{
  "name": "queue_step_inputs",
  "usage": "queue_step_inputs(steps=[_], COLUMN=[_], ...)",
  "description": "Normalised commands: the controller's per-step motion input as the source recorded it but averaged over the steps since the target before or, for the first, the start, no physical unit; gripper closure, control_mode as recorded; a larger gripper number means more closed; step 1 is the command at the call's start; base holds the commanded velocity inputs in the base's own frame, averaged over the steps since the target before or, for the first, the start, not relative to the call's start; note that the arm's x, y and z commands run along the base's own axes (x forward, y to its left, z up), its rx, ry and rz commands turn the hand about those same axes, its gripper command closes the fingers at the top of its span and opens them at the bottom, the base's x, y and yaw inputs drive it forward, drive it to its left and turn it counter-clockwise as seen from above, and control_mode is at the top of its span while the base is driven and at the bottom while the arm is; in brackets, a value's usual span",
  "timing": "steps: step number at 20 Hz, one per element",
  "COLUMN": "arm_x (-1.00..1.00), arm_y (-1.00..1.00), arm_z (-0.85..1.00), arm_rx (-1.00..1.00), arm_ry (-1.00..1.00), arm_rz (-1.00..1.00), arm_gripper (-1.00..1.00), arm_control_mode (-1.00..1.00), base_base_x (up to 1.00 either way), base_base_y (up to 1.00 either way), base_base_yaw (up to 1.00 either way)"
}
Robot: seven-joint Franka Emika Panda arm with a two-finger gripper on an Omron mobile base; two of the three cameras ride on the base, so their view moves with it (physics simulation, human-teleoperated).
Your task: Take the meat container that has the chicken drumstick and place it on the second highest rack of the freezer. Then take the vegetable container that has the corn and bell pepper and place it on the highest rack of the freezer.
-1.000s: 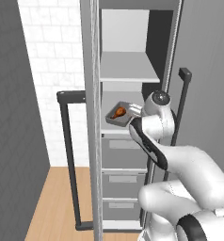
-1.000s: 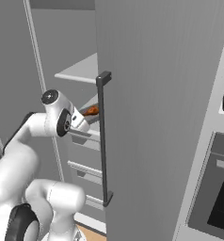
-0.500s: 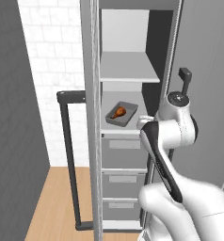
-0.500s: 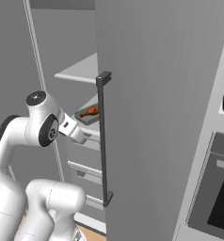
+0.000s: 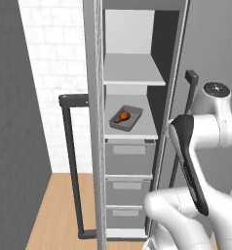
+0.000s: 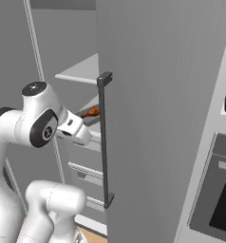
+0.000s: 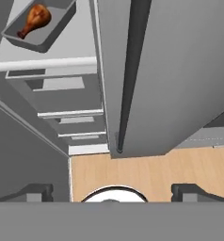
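Note:
The meat container [image 5: 126, 119], a grey tray with the chicken drumstick [image 5: 123, 116] in it, rests on the lower of the freezer's [image 5: 132, 44] two open shelves. The highest rack [image 5: 132, 73] above it is bare. In the hand view the container [image 7: 50, 34] and drumstick [image 7: 36, 19] lie at the upper left, well away from my gripper [image 7: 112, 190]. Its fingertips [image 7: 36, 190] stand wide apart with nothing between them, pointing down at the floor beside the door. In the right base view my hand [image 6: 77, 132] hangs just in front of the container [image 6: 92, 119]. The vegetable container, corn and bell pepper are out of view.
Both freezer doors stand open; the right door's dark bar handle [image 6: 104, 142] is close beside my hand, the left door's handle [image 5: 71, 166] is farther off. Three grey drawers [image 5: 126, 156] sit below the shelves. An oven [image 6: 219, 199] stands at the right, above wooden floor [image 5: 54, 210].
My arm has drawn back out of the freezer, down and to the right, away from the meat container. The container stays on the lower shelf. The gripper stayed open.

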Motion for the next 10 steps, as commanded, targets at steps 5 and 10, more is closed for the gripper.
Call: queue_step_inputs(steps=[5, 10], arm_x=[-1.00, -0.69], arm_y=[0.01, 0.17], arm_z=[-0.01, 0.00], arm_rx=[0.02, 0.01], arm_ry=[-0.02, -0.03], arm_rz=[0.15, 0.18], arm_gripper=[-1.00, -1.00], arm_control_mode=[-1.00, -1.00], base_base_x=[0.00, 0.00], base_base_y=[0.00, 0.00], base_base_yaw=[0.00, 0.00])
